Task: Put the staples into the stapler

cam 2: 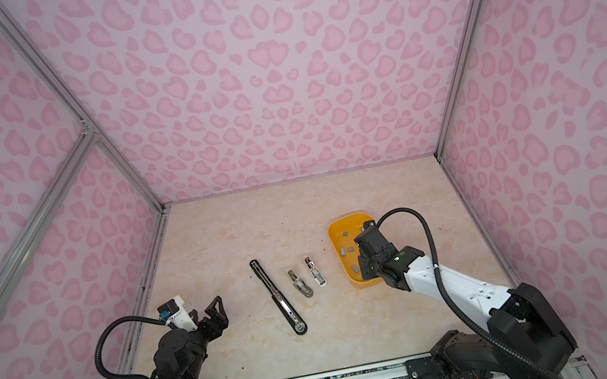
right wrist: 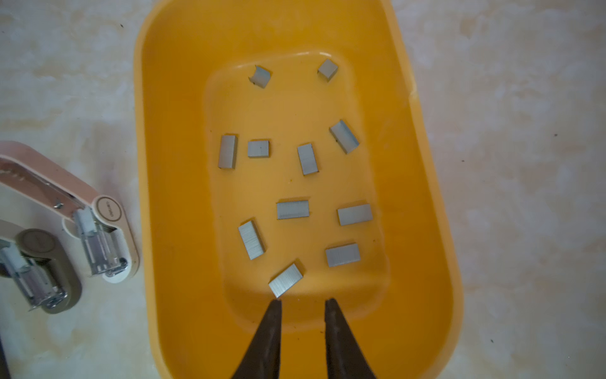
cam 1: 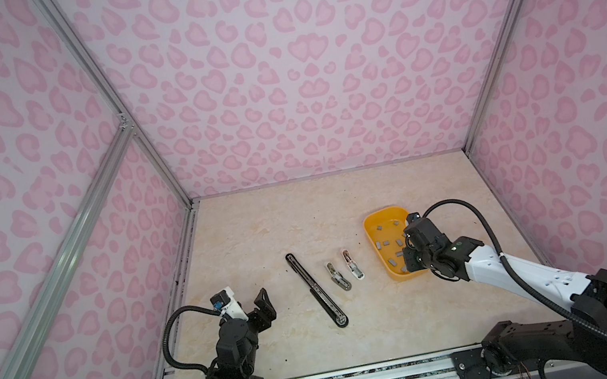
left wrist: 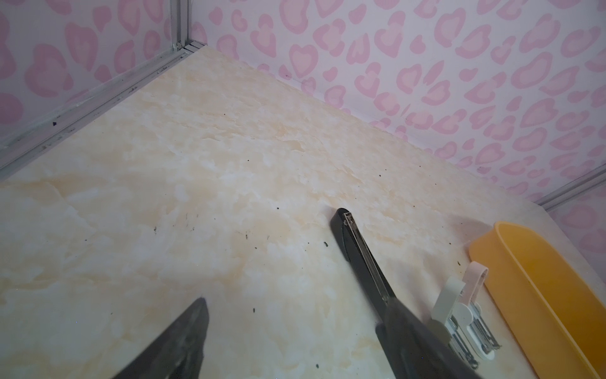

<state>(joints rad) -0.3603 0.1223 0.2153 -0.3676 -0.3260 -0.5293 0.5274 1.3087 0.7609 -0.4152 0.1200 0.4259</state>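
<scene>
Staples (right wrist: 292, 209) lie loose in the yellow tray (right wrist: 170, 164), none yet lifted; all loading remains. My right fingers (right wrist: 267, 341) hover above, narrowly parted, empty; my left fingers (left wrist: 183, 338) gape, empty.

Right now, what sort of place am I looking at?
Likely a robot training booth: pink patterned walls enclose a marble-look table, two arms reach over it, and a yellow tray holds staples.

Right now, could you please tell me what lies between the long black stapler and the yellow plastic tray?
Two small opened staplers lie there side by side: an olive-grey stapler and a pink-and-white stapler, shown in both top views.
</scene>
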